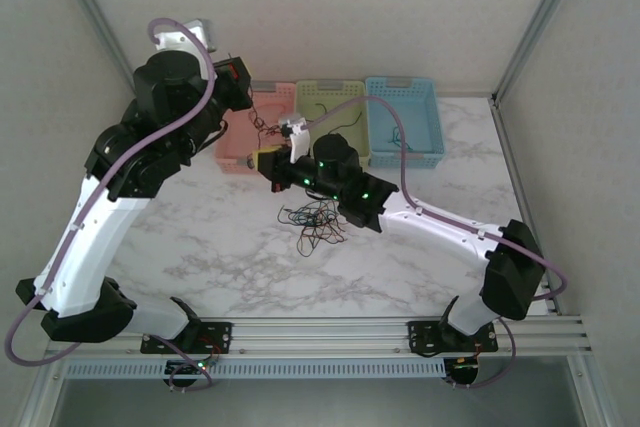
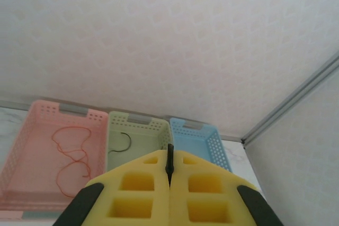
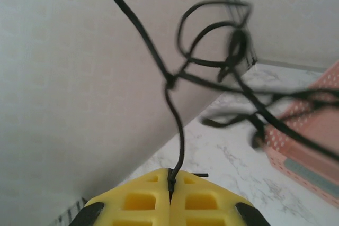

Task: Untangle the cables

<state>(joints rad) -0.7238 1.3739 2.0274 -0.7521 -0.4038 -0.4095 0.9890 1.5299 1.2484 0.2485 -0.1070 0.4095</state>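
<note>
The loose heap of cables (image 1: 315, 222) lies on the marble table (image 1: 230, 247) near the middle, just near of the right arm's wrist, with red-orange and black strands crossing one another. The right hand (image 3: 174, 174) has its pads pressed fully together on a black cable (image 3: 180, 136), which rises from the fingertips to a small knot (image 3: 170, 80) and then fans out in loops hanging in the air toward the pink basket (image 2: 21, 157). The left hand (image 2: 169, 157), raised high over the far left of the table, is likewise closed tight, nipping a thin black strand (image 2: 169, 152) between its pads. One red cable (image 2: 76, 154) already lies in the pink basket and a black one (image 2: 127, 142) in the green basket (image 2: 143, 130); the blue basket (image 2: 204, 138) stands to their right. These wires look nearly weightless and limp, so they will sag, swing and drag neighbours along. They are thin enough to slip from the pads unless pinched squarely. The best hold is probably close to the knot, pulling gently apart, since a hard tug would likely only tighten it.
</note>
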